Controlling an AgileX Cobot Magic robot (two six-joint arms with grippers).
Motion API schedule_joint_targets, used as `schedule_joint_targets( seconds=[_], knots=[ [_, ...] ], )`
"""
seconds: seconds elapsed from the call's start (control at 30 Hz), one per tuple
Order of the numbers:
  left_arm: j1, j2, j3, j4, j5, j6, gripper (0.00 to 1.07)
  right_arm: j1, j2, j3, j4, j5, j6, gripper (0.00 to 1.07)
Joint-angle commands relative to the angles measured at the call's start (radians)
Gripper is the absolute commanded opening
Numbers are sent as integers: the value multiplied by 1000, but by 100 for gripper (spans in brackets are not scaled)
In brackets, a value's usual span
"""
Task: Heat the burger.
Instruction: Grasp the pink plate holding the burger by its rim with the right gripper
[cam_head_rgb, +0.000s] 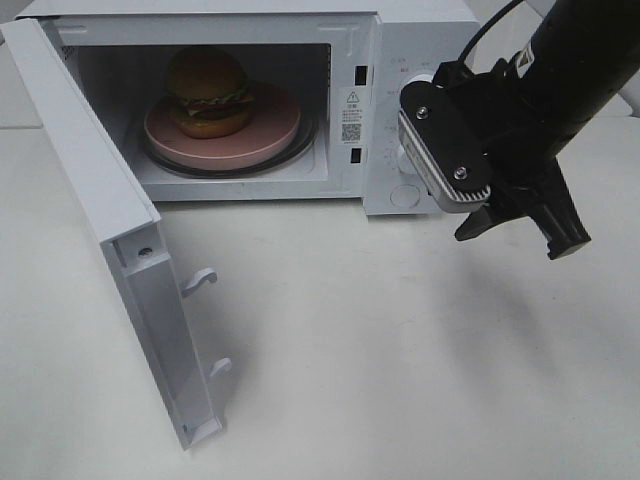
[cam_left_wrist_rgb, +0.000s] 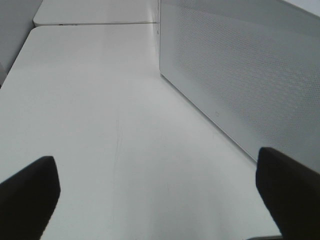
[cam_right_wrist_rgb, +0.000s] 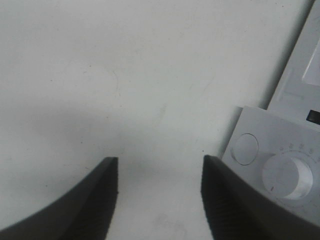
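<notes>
Your right fingers (cam_head_rgb: 520, 232) hang parted and empty above the worktop (cam_head_rgb: 400, 360), at about 3 o'clock of the microwave (cam_head_rgb: 420, 60) and just in front of its control panel; the right wrist view shows bare worktop in the gap between them, with the round knob (cam_right_wrist_rgb: 286, 176) and a flat button (cam_right_wrist_rgb: 246, 149) close beside one finger. Your left fingers (cam_left_wrist_rgb: 160, 195) are spread wide with nothing between them, well above the worktop alongside a perforated white side wall (cam_left_wrist_rgb: 240, 75) that looks like the microwave's; they do not appear in the high view.

The burger (cam_head_rgb: 208, 92) already sits inside the cavity, on the pink plate (cam_head_rgb: 270, 135), toward the plate's 10 o'clock and upright. Judge it soft, light and stacked loosely: the glossy bun would dent and the layers could slide under a pinch. If it needs shifting, take the stiff plate by its rim, not the bun.

The door (cam_head_rgb: 110, 240) stands swung fully open at the microwave's 9 o'clock, its edge and two latch hooks (cam_head_rgb: 198, 281) jutting out over the worktop toward 6 o'clock. Those hooks and the door's long edge are the things to steer clear of. The worktop from 4 to 7 o'clock looks open for a sweep, and pushing on the door's outer face appears the likely remaining step before the knob.
</notes>
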Motion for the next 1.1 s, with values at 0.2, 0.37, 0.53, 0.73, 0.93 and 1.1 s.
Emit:
schedule_joint_targets(
  seconds=[0.2, 0.37, 0.53, 0.73, 0.93, 1.1],
  knots=[
    [3, -22, 3, 0, -2, 1, 100, 32, -10, -13, -29, -68, 119, 89],
    [3, -22, 3, 0, -2, 1, 100, 72, 14, -58, -100, -80, 145, 89],
    [3, -22, 3, 0, -2, 1, 100, 82, 54, -103, -123, -114, 162, 88],
    [3, -22, 3, 0, -2, 1, 100, 110, 114, -163, -142, -149, 197, 87],
    [3, -22, 3, 0, -2, 1, 100, 130, 196, -249, -155, -164, 247, 87],
    [3, -22, 3, 0, -2, 1, 100, 150, 254, -307, -184, -185, 265, 87]
  ],
)
